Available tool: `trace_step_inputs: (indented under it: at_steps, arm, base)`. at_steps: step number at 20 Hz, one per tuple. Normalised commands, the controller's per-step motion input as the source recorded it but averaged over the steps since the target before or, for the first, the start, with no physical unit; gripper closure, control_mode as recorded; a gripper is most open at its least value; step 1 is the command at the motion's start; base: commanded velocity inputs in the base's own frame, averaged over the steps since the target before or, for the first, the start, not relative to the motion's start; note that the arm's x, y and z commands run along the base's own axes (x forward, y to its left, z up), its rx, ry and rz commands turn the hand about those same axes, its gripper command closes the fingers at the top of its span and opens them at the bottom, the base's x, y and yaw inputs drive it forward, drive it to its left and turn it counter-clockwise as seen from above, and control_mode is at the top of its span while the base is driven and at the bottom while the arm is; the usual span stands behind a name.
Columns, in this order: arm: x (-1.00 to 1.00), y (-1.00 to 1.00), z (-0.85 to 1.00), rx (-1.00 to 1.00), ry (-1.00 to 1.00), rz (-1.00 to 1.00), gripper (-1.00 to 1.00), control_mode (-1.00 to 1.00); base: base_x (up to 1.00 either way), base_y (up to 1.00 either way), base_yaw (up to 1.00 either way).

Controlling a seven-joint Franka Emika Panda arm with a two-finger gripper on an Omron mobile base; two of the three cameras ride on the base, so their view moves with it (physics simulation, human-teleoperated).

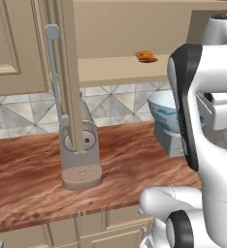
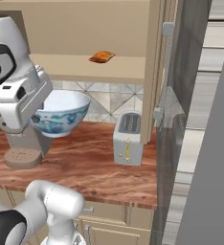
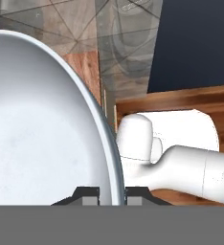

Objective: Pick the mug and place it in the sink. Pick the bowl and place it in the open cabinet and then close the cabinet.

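I had the bowl (image 2: 61,114) pinched by its rim: in the hand view my two fingertips (image 3: 90,196) sat close together, one inside the wall and one outside, my gripper (image 3: 111,196) clamped on the edge. The bowl (image 3: 42,124) hung in the air above the wooden counter (image 2: 85,167), lifted clear of it, below the open cabinet (image 2: 109,67) shelf. A small orange item (image 2: 102,57) lay on that shelf. To the bowl's right on the counter stood a toaster (image 2: 128,138); a coffee machine (image 1: 80,155) stood to its left, partly behind the open cabinet door (image 1: 67,68).
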Motion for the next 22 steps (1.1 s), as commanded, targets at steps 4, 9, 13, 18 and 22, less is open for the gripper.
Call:
trace_step_inputs:
  at_steps: [4,9,13,18,22]
  arm:
    - [0.0,0.0,0.14,0.0,-0.06,0.09,1.0,-1.0]
    - [0.0,0.0,0.14,0.0,-0.12,0.08,1.0,-1.0]
    - [0.0,0.0,0.16,0.0,-0.21,0.08,1.0,-1.0]
    - [0.08,0.0,0.05,0.0,-0.22,0.04,1.0,-1.0]
    - [0.24,0.0,0.07,0.0,-0.09,0.01,1.0,-1.0]
  base:
    - [0.0,0.0,0.0]
    - [0.0,0.0,0.0]
    - [0.0,0.0,0.0]
    - [0.0,0.0,0.0]
    - [0.0,0.0,0.0]
